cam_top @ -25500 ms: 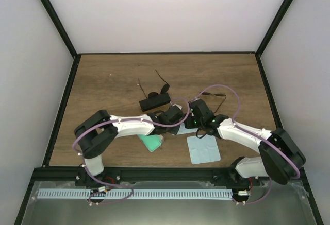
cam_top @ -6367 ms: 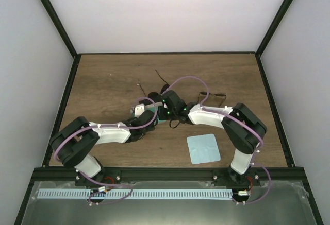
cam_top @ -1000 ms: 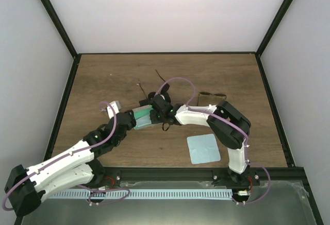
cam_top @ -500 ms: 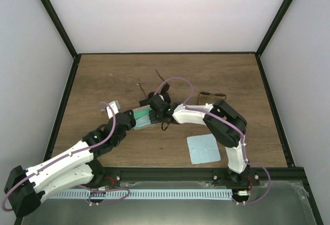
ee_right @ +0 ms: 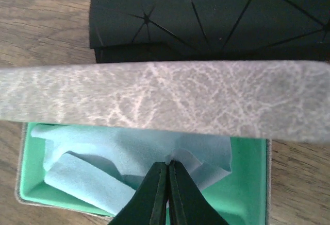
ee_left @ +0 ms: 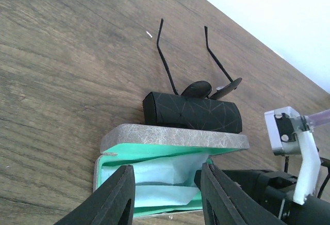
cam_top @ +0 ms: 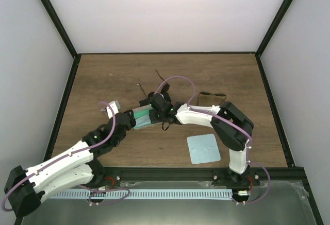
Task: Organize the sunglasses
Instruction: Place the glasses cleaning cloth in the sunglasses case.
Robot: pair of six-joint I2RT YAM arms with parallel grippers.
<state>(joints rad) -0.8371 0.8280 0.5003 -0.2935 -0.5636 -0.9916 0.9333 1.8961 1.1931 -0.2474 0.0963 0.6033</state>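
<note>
One pair of sunglasses [ee_left: 206,88] lies with its arms spread just behind a black case [ee_left: 192,113]; its thin arms show in the top view [cam_top: 159,75]. A second pair of sunglasses [cam_top: 211,96] rests to the right. In front of the black case stands an open case [ee_left: 170,138] with a grey lid and green lining, and a crumpled light blue cloth [ee_left: 165,176] lies inside it. My right gripper [ee_right: 167,163] is shut on a fold of that cloth [ee_right: 103,158]. My left gripper [ee_left: 167,168] is open at the case's near edge, fingers apart.
Another light blue cloth [cam_top: 202,148] lies flat on the wooden table [cam_top: 103,81] near the right arm's base. Black frame rails [cam_top: 62,101] and white walls bound the table. A purple cable [cam_top: 175,81] loops over the right arm.
My right gripper's fingers have closed onto a fold of the cloth inside the case. The left gripper and the case have stayed put.
</note>
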